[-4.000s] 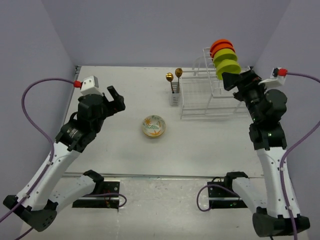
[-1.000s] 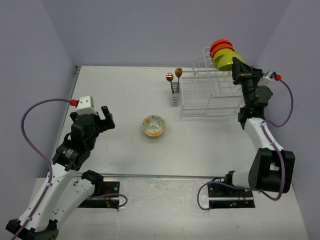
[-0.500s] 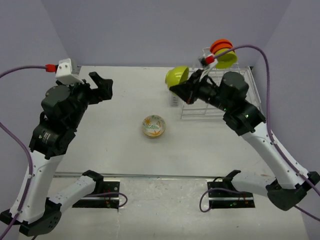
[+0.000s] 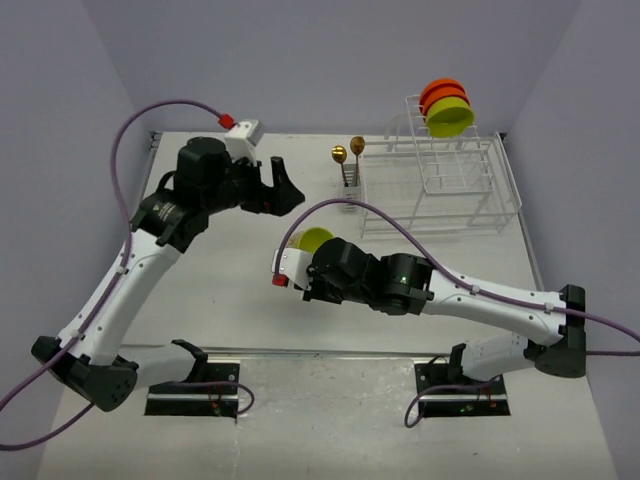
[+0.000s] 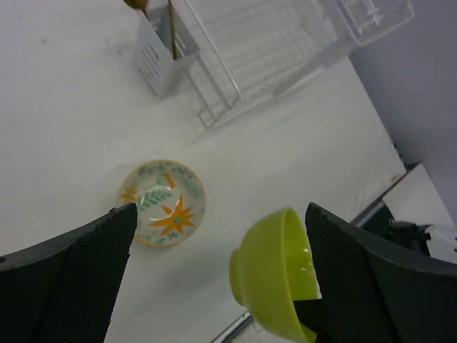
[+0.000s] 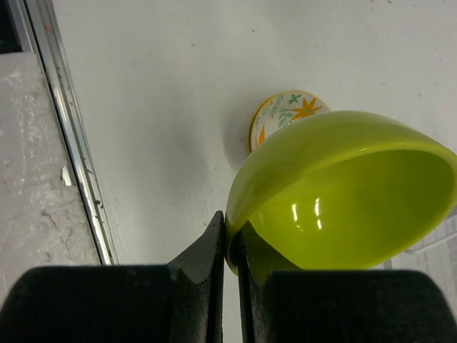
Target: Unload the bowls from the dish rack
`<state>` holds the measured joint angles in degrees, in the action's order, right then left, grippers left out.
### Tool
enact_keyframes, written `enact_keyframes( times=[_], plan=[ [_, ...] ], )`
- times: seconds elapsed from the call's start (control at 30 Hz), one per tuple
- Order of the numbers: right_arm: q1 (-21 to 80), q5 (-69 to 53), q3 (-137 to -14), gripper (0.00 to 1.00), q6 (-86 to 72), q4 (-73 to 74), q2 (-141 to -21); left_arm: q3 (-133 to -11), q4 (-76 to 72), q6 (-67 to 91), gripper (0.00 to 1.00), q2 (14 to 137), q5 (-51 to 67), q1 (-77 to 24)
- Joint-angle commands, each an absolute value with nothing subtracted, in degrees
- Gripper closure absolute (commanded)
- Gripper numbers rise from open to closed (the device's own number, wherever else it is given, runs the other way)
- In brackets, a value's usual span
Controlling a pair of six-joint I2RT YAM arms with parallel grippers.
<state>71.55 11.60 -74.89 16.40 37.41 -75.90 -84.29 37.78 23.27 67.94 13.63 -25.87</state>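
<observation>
Right fingers (image 6: 230, 232): clenched on the rim of the lime-green bowl (image 6: 343, 193), held tilted above the worktop (image 6: 143, 107).
Floral bowl (image 6: 285, 114): on the worktop just beyond those fingers.
Left fingers (image 4: 283, 192): released, spread wide, empty.
Dish rack (image 4: 440, 185): well apart from both, holding orange bowls (image 4: 440, 92) and a second lime-green bowl (image 4: 452, 118).

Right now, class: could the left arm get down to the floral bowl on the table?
Probably yes: the left gripper is open, with the floral bowl uncovered below it. The lime-green bowl held by the right gripper hangs close beside, though.
</observation>
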Motion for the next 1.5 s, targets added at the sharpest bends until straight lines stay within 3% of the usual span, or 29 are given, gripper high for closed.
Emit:
enact_keyframes(
  times=[0.0,0.27,0.37,0.43,0.47,0.63,0.67,0.77,0.8,1.0,1.1,1.13,1.17,1.47],
  plan=[
    [71.98,12.06,-78.57,1.0,23.19,39.29,-76.73,-82.0,37.97,21.36,0.0,68.81,21.88,-30.75],
    [72.16,12.48,-78.48,1.0,25.66,39.28,-76.55,-77.52,40.86,17.94,0.03,70.4,14.8,-33.84],
    [72.25,13.01,-79.53,1.0,26.19,40.52,-77.43,-76.47,42.36,16.62,0.1,70.75,12.66,-33.84],
    [72.25,14.58,-80.42,1.0,26.19,41.39,-78.66,-76.2,42.97,16.17,0.19,71.36,10.91,-34.36],
    [72.25,15.46,-81.03,1.0,26.19,41.48,-79.1,-76.2,43.5,15.91,0.31,71.72,9.77,-34.54],
    [72.25,18.81,-83.14,1.0,27.07,42.1,-82.78,-75.85,44.47,15.12,0.41,74.0,7.47,-35.68],
    [72.25,19.33,-83.75,1.0,27.24,41.84,-83.31,-75.94,44.47,14.94,0.58,74.26,7.12,-35.86],
    [72.25,20.91,-84.29,1.0,27.86,40.96,-84.72,-75.94,44.56,15.38,0.94,74.79,4.4,-36.39],
    [72.25,21.35,-84.2,1.0,28.04,40.61,-84.99,-76.02,45.0,15.38,1.0,74.79,2.83,-36.39],
    [72.33,22.93,-82.54,1.0,27.95,36.4,-84.99,-75.85,43.87,17.83,1.0,74.18,-5.77,-36.47],
    [72.16,24.08,-79.21,0.43,27.25,31.65,-83.24,-75.5,41.5,20.46,1.0,73.04,-9.74,-36.04],
    [72.07,24.52,-78.15,0.06,26.64,29.47,-82.54,-75.59,40.88,21.0,1.0,72.69,-10.19,-35.6],
    [71.9,24.61,-77.26,0.01,26.2,28.49,-80.88,-75.59,40.17,21.61,1.0,72.51,-10.63,-34.12],
    [65.75,31.82,-64.08,0.01,11.37,10.64,-64.71,-68.12,21.55,36.98,1.0,76.89,-6.06,-9.25]
  ],
)
